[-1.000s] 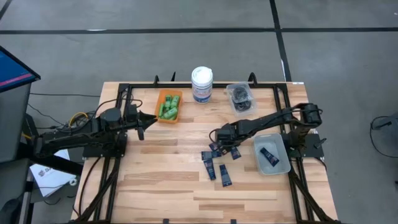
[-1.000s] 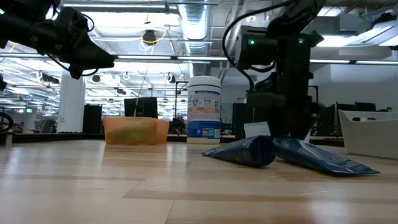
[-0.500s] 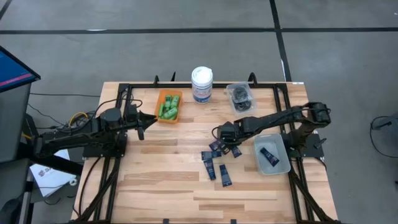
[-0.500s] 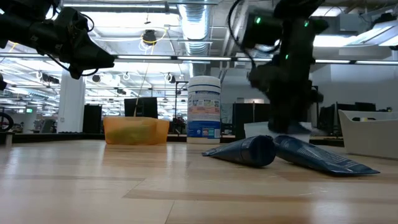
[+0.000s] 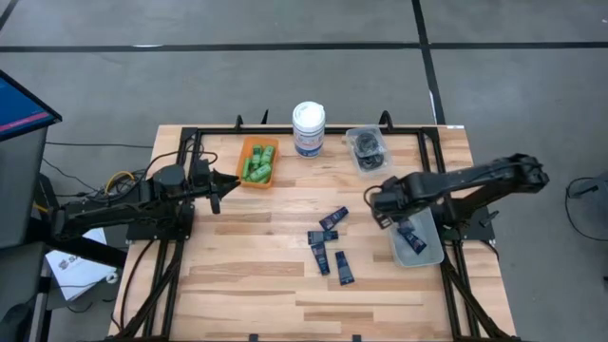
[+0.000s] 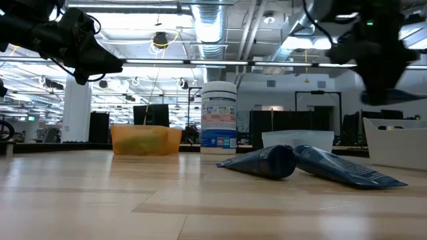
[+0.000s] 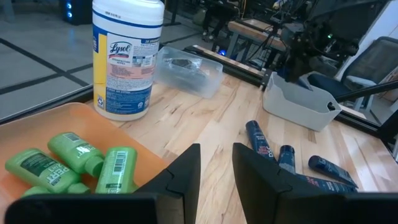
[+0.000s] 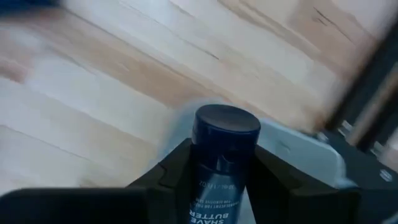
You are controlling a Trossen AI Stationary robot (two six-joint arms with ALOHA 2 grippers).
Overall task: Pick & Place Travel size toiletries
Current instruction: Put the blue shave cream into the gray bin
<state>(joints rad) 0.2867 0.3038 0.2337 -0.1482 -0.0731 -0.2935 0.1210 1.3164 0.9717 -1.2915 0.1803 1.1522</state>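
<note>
Right gripper (image 8: pixel 214 186) clamped on a dark navy blue small tube (image 8: pixel 219 163), cap pointing away from the wrist; label reads "SHAVE BUTTER". In the high view this gripper (image 5: pixel 385 211) sits at the far left corner of the pale grey plastic bin (image 5: pixel 429 249), which holds another navy tube (image 5: pixel 411 237).

Four more navy tubes (image 5: pixel 332 249) lie loose on the light wooden slatted table (image 5: pixel 247 275), mid-table, left of the bin.

Left gripper (image 7: pixel 216 171) hangs near the orange plastic tray (image 5: pixel 258 162), fingers a narrow gap apart, nothing between them. Tray holds bright green little bottles (image 7: pixel 74 163); label text too small to read.

Farther back: large white canister (image 7: pixel 127 57), label reads "Lysol". Beside it, a clear plastic bin (image 5: pixel 368 149) with black round discs (image 5: pixel 366 144). Nothing stands between the right gripper and the grey bin.
</note>
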